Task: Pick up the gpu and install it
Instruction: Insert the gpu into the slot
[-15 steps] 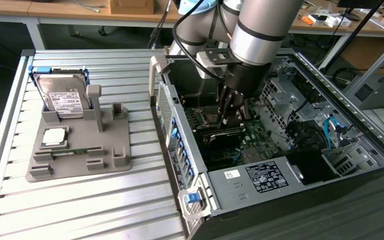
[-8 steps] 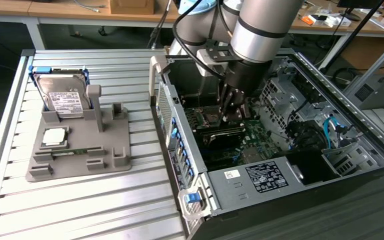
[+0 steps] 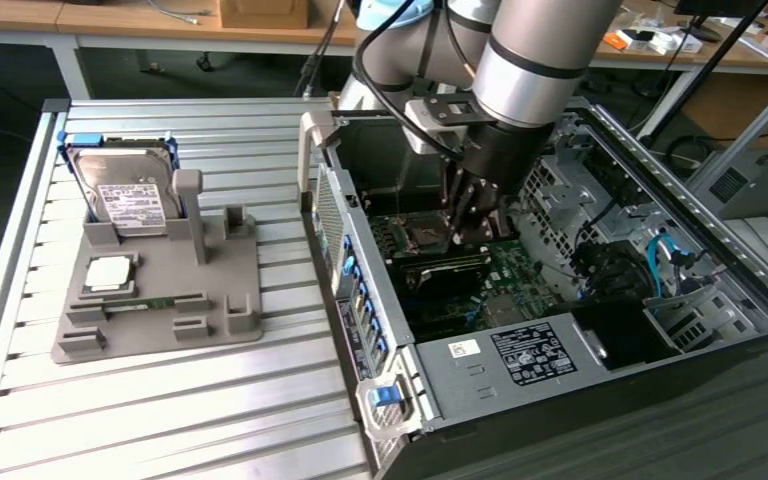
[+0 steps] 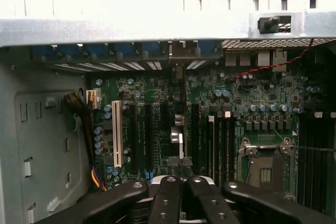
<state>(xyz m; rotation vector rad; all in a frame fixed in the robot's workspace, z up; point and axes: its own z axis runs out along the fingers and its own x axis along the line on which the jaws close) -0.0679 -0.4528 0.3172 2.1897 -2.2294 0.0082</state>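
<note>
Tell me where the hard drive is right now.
The hard drive stands in the grey holder on the slatted table, on the exterior view's left, behind the small square chip and outside the open computer case.

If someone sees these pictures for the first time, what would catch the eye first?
The grey robot arm reaching down into the open computer case, on the exterior view's right, stands out first. Its hand is shut low over the green motherboard, gripping nothing. On the exterior view's left, a grey holder carries a hard drive.

No legible text; labels on hard drive (image 3: pixel 131 205) and power supply (image 3: pixel 534 355) unreadable.
</note>
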